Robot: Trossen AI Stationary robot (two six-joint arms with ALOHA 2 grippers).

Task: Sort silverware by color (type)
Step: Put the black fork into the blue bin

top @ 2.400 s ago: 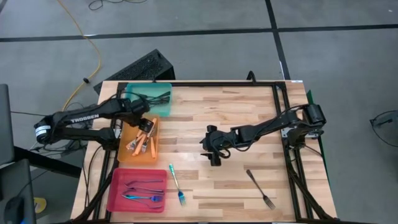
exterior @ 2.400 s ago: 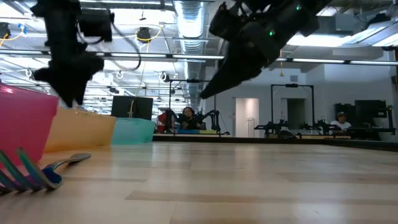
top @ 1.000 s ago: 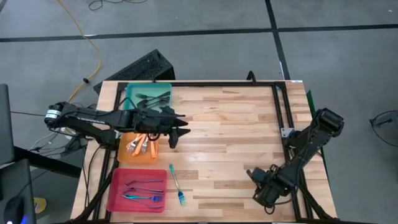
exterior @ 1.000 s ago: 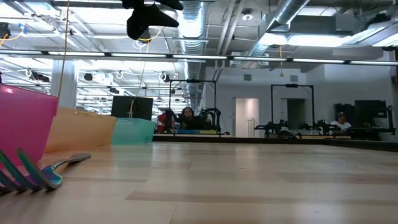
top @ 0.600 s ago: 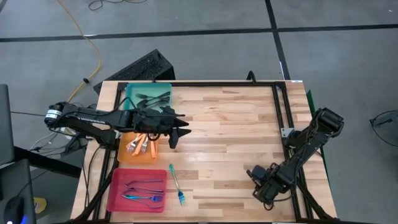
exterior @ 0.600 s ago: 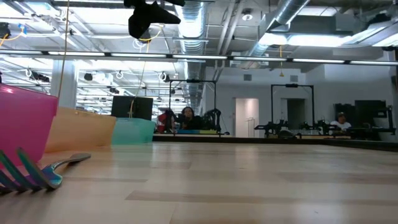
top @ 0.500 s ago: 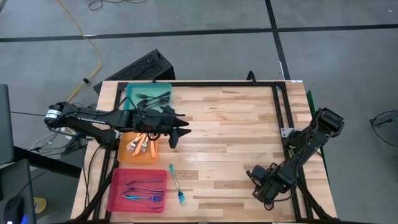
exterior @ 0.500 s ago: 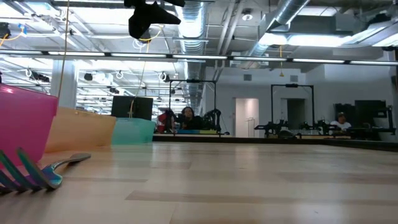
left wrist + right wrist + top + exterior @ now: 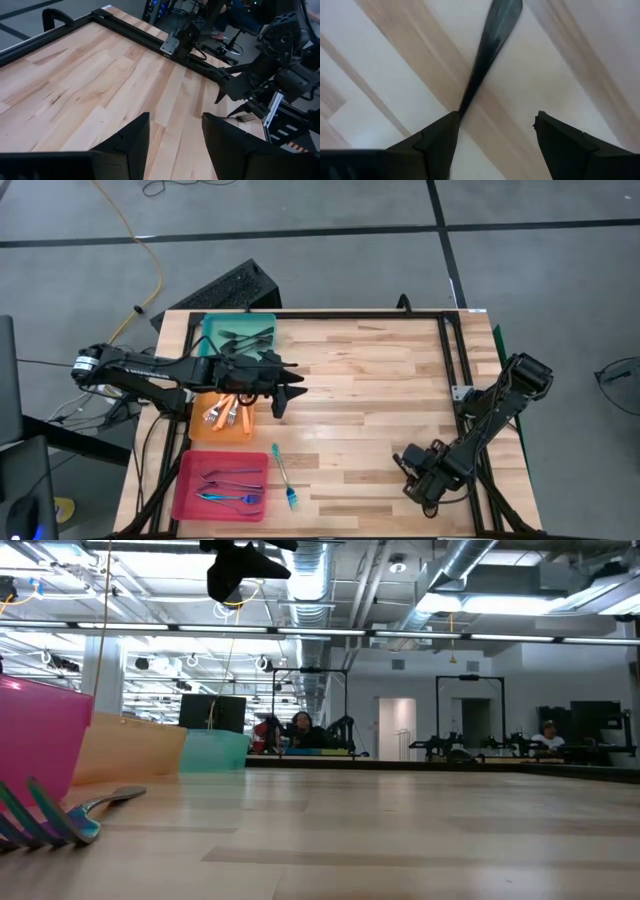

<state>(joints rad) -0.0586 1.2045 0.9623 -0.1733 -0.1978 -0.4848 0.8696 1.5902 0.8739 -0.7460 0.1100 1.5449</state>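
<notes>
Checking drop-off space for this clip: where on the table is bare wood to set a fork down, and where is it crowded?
Bare wood spans the table's middle, between the left gripper and the right gripper. Crowded: the left edge, with the teal tray, orange tray, pink tray and a loose teal fork.

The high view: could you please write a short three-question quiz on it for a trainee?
1. True or false: the right gripper is shut on the dark fork.
2. The loose teal fork on the table lies beside which tray? A teal, B orange, C pink.
3. Fill in: the left gripper hovers, jaws open, beside the ____ tray.

Key: 1 false, its jaws are open over the fork; 2 C, the pink tray; 3 the orange tray.
</notes>
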